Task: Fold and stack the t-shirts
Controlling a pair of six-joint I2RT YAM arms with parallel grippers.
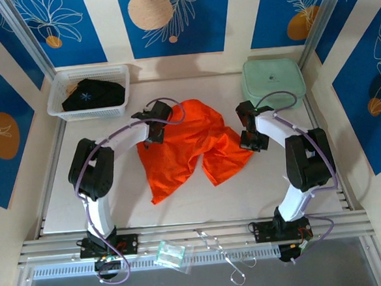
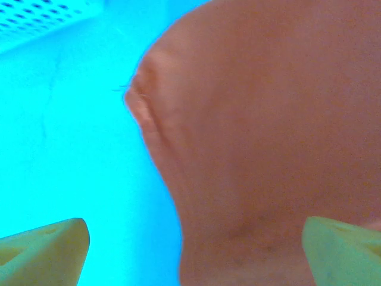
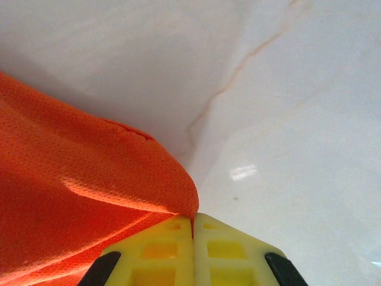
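The orange t-shirt (image 1: 187,146) lies crumpled in the middle of the table. My left gripper (image 1: 154,136) is at its upper left edge. In the left wrist view the left gripper (image 2: 196,250) is open, its fingers (image 2: 47,250) wide apart low over the orange t-shirt (image 2: 268,137), whose hem runs between them. My right gripper (image 1: 250,142) is at the shirt's right edge. The right gripper (image 3: 193,223) is shut, pinching a fold of the orange t-shirt (image 3: 77,185) just above the table. A black t-shirt (image 1: 92,94) with a small light-blue mark lies in the white basket (image 1: 117,73).
The white mesh basket stands at the back left, and its wall (image 2: 41,18) shows close to the left gripper. A mint-green square case (image 1: 272,78) sits at the back right. A clear plastic bag (image 1: 170,254) and wire loops (image 1: 228,261) lie on the front rail.
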